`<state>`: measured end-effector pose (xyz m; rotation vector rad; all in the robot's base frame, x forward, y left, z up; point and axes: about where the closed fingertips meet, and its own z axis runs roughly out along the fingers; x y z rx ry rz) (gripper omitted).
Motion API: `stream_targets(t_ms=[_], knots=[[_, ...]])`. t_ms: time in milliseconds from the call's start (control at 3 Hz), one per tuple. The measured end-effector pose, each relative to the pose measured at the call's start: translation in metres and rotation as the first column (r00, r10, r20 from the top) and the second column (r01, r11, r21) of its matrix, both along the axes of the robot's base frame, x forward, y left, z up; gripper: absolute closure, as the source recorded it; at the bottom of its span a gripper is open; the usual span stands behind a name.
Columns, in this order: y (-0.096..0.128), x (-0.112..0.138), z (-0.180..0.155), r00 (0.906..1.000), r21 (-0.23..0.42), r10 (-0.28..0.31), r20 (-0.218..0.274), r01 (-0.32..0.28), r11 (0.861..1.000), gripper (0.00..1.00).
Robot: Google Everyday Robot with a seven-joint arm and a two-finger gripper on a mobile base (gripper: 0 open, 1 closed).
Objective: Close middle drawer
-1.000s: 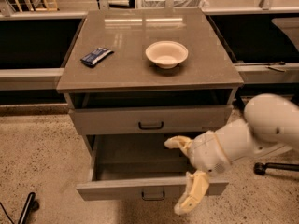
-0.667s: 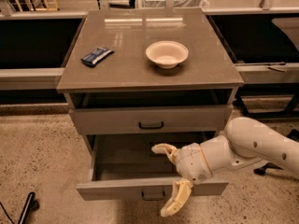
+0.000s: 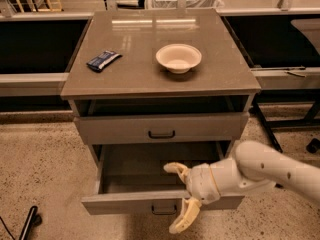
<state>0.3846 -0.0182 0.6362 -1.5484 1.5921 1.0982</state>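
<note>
The middle drawer [image 3: 125, 203] is pulled far out of the grey cabinet [image 3: 150, 81]; it has a long grey tray, a low flat front panel and a small dark centre handle [image 3: 164, 209]. My gripper [image 3: 178, 195] is open at the drawer's front, just right of the handle. One cream finger [image 3: 175, 168] reaches over the tray and the other [image 3: 182, 221] hangs in front of and below the panel, so the jaws straddle the front panel. My white arm [image 3: 265, 171] comes in from the right.
The upper drawer [image 3: 161, 128], with a taller front and black loop handle, stands slightly open. A cream bowl [image 3: 178, 57] and a blue packet [image 3: 103, 60] lie on the cabinet top. Low benches flank the cabinet. A black rod [image 3: 27, 223] lies on the floor at the lower left.
My gripper has moved down at the drawer's front, just right of the handle. The drawer stays pulled out.
</note>
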Motion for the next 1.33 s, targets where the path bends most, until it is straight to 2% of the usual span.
stream_targets(t_ms=[333, 667, 1000, 1333], knots=[[-0.011, 0.004, -0.072, 0.9950, -0.017, -0.091, 0.041, 0.092, 0.996, 0.00], [-0.018, 0.009, -0.113, 0.9745, -0.022, -0.166, 0.151, 0.171, 0.985, 0.19], [-0.023, 0.016, -0.130, 0.9449, 0.048, -0.214, 0.248, 0.209, 0.977, 0.50], [-0.022, 0.017, -0.140, 0.9376, 0.069, -0.212, 0.276, 0.200, 0.977, 0.73]])
